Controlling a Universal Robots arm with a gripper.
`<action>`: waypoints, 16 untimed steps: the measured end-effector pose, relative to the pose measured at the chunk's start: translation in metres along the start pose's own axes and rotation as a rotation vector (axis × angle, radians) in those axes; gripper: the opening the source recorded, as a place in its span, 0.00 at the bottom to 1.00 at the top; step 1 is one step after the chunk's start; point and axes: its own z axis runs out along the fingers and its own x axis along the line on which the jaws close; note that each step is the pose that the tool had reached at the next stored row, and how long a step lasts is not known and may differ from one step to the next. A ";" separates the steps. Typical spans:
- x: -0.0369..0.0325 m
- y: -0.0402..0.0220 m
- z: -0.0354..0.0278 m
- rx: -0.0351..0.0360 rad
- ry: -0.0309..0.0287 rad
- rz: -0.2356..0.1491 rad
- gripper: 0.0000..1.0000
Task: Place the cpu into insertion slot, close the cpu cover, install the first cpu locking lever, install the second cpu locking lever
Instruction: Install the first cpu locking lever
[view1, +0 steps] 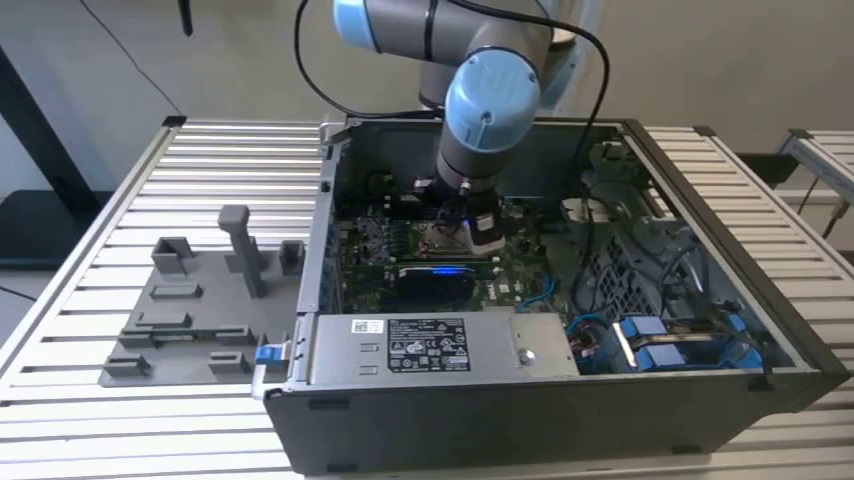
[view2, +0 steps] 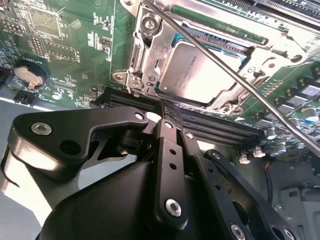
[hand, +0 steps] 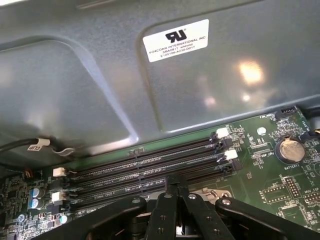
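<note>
- The cpu (view2: 200, 75) sits in the slot (view2: 141, 60), and the cover (view2: 280, 47) looks down over it, maybe not fully flat.
- The gripper (view2: 162, 114) has its fingers pressed together with nothing pinched, and the tip is just beside the slot.
- One lever (view2: 235, 80) lies loose, slanting across the cpu.
- Risk: the closed tip slips off that thin rod and gouges the board (view2: 75, 45), or the rod springs up unlatched.

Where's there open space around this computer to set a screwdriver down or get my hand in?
Free: the slatted table beyond the grey fixture plate and on its near side, at the exterior view's left. Crowded: inside the computer case, where the arm hangs over the insertion slot and cables fill the exterior view's right side.
</note>
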 end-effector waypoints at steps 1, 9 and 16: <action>-0.0004 0.0000 0.0001 -0.0005 0.0003 0.000 0.11; -0.0032 -0.0007 -0.0006 0.0012 0.0099 0.006 0.11; -0.0032 -0.0006 -0.0011 0.0031 0.0165 0.010 0.11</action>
